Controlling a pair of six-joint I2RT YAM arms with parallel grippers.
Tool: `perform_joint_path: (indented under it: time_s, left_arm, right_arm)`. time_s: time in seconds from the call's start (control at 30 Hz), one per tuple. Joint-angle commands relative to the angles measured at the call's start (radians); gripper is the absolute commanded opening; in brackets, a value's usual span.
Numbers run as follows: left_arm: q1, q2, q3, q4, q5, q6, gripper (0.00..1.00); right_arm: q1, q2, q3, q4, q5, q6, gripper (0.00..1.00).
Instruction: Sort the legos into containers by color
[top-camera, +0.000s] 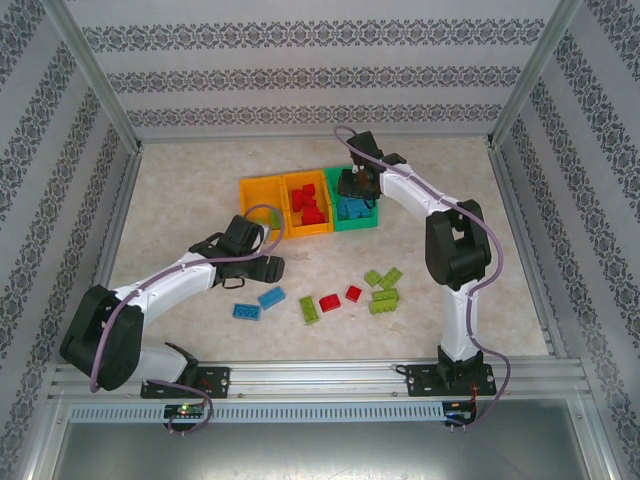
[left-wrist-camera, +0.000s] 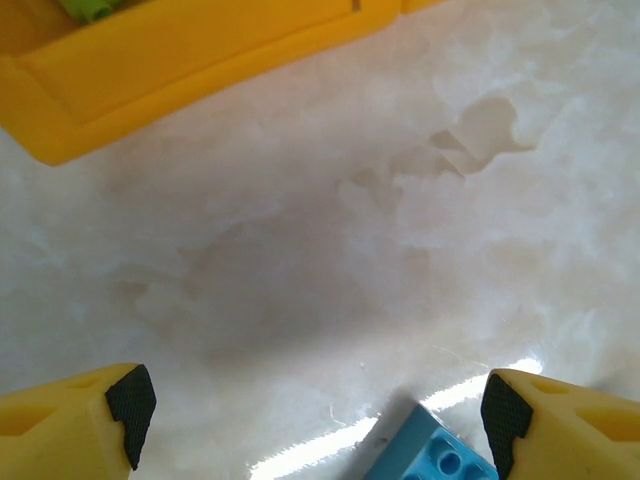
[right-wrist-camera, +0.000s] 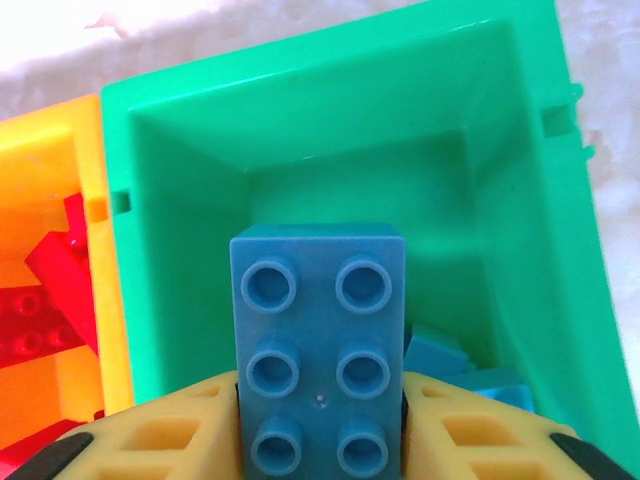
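While your right gripper (right-wrist-camera: 320, 452) clamps the blue brick (right-wrist-camera: 318, 340) over the green bin (right-wrist-camera: 300, 108), left gripper (left-wrist-camera: 318, 410) spread wide, a skewed drop could bounce it into the neighbouring orange bin (right-wrist-camera: 48, 160).

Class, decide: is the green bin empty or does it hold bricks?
Holds bricks: blue bricks lie on the floor of the green bin.

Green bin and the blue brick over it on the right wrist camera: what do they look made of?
The green bin looks like moulded hard plastic, smooth and semi-glossy, with soft highlights on its walls. The blue brick is likely hard plastic too, given its crisp moulded studs; satin, duller than the bin.
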Motion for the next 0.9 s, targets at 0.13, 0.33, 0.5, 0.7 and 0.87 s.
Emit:
perform_joint_path:
  time_s: [0.13,0.33,0.5,0.7,0.87]
  left_arm:
    - [-0.056,0.001,-0.018,-0.088,-0.014,-0.061,0.87]
    - [-0.092,0.016,-0.001,-0.158,-0.030,-0.060,0.85]
    - [-0.133,0.024,-0.001,-0.182,-0.032,-0.061,0.82]
    - [-0.176,0.057,0.018,-0.219,-0.039,-0.052,0.80]
    - [-0.193,0.090,0.037,-0.233,-0.048,-0.046,0.80]
  right_arm:
    - [-0.009,0.023,0.046,-0.035,-0.035,0.004,0.56]
    - [-0.004,-0.048,-0.015,0.002,-0.060,0.015,0.61]
    - [0.004,-0.120,-0.084,0.020,-0.062,0.007,0.65]
    - [-0.007,-0.173,-0.153,0.041,-0.059,0.004,0.66]
    - [-0.017,-0.191,-0.185,0.046,-0.058,0.003,0.67]
